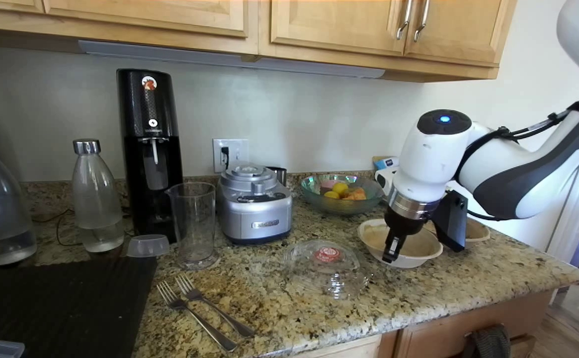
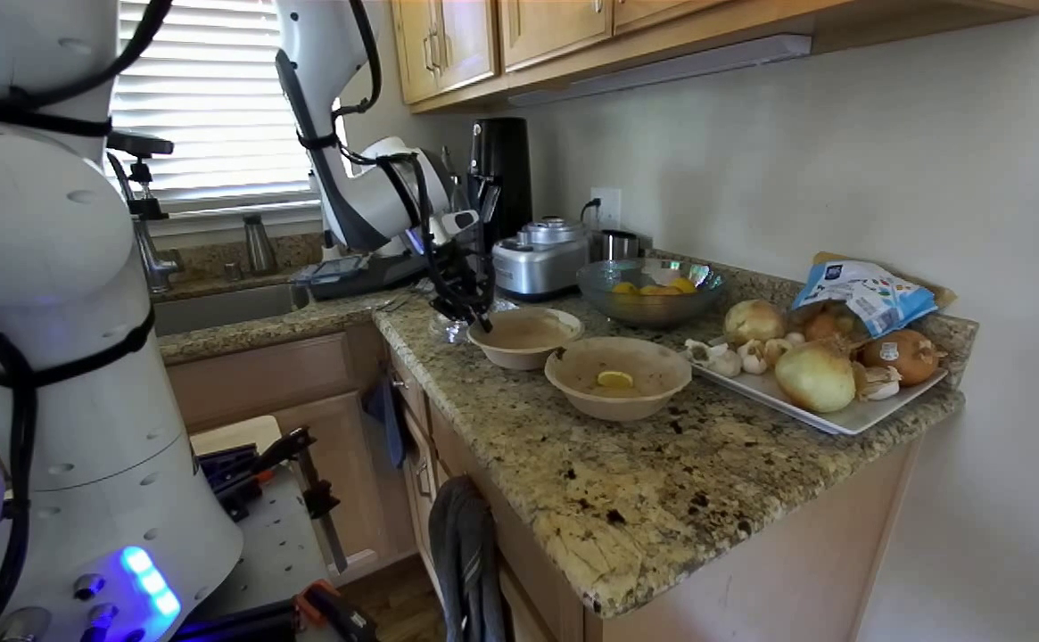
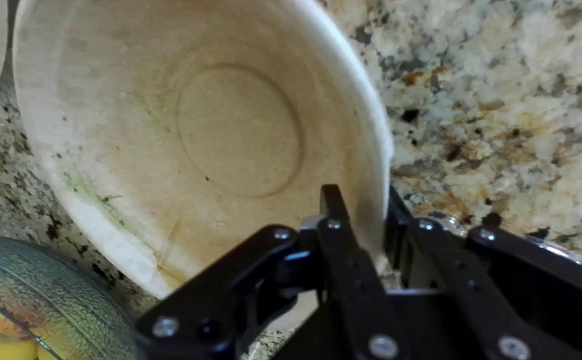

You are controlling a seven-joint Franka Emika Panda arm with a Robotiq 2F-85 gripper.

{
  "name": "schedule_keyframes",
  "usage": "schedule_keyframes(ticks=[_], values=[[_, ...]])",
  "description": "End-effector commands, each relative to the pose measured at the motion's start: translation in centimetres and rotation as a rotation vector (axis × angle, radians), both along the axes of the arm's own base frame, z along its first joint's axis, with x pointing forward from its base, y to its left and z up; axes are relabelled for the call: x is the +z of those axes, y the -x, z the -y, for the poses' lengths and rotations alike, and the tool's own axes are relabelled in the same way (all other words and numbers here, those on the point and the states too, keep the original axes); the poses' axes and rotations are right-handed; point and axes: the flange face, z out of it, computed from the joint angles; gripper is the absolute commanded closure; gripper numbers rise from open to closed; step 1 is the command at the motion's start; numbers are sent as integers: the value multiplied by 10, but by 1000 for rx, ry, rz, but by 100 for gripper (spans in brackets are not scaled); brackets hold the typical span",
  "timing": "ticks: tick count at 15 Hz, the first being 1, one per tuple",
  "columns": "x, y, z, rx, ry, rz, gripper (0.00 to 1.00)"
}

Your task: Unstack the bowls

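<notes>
Bowls qty 2, unstacked

Near the glass fruit bowl, a shallow beige bowl and a second beige bowl stand upright, side by side and unstacked. The first has a pale, stained inside flecked with green; the second holds a lemon slice.
</notes>
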Motion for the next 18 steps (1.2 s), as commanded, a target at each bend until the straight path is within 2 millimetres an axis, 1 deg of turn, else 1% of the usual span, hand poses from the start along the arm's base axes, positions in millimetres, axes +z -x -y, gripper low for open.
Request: schedule_keyframes(ticks=[1,3,5,7,8,9,11,14,16,18], values=[[13,-4,8,-28,-9,-2,45],[24,-6,11,-61,-18,-11,33],[37,-6,14,-101,-47,-74,19],[55,-10,17,-129,-80,-120,6],[68,-12,18,-146,-104,-140,3],[81,-14,20,-163,-119,-149,0],[106,-17,27,-190,-152,-170,0],[142,-16,39,-226,-192,-184,0],[162,-15,48,-250,-214,-186,0],[176,-16,60,-274,-230,-183,0]])
